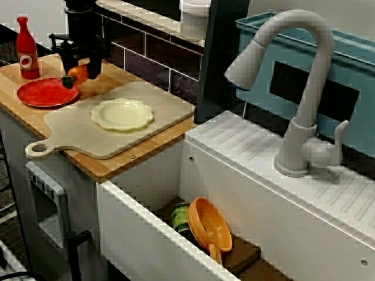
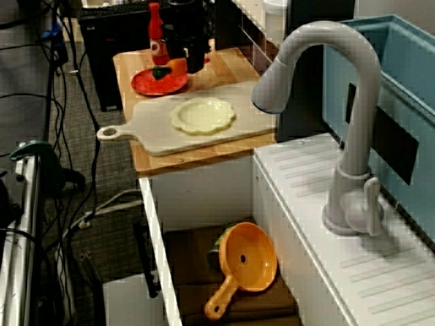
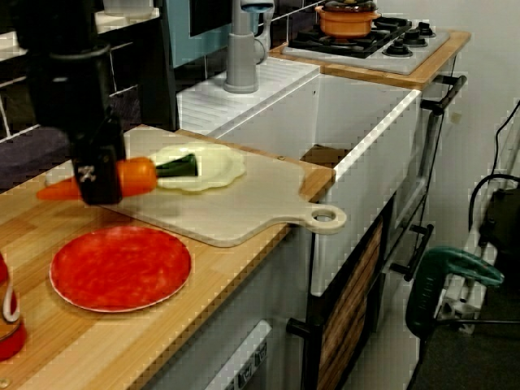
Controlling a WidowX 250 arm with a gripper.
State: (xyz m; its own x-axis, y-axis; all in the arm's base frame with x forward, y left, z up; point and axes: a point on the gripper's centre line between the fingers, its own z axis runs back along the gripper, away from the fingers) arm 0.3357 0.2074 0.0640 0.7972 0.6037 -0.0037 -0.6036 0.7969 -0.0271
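My black gripper [image 1: 79, 65] is shut on an orange toy carrot [image 1: 78, 74] with a green top. It holds the carrot just above the wooden counter, between the red plate [image 1: 47, 92] and the pale cutting board [image 1: 146, 126]. In the low view from the counter's end, the carrot [image 3: 138, 175] lies level across the gripper [image 3: 101, 185], its green top [image 3: 177, 166] pointing at the scalloped yellow plate [image 3: 213, 169] on the board. The red plate [image 3: 120, 268] lies nearer the counter's front edge. In the high view the gripper [image 2: 179, 65] hangs over the red plate's [image 2: 153, 85] far rim.
A red ketchup bottle [image 1: 26, 50] stands behind the red plate. The sink [image 1: 140, 234] holds an orange strainer [image 1: 208, 225] and a green can [image 1: 180, 215]. A grey faucet [image 1: 296, 88] rises beside it. A pot [image 3: 349, 18] sits on the stove far off.
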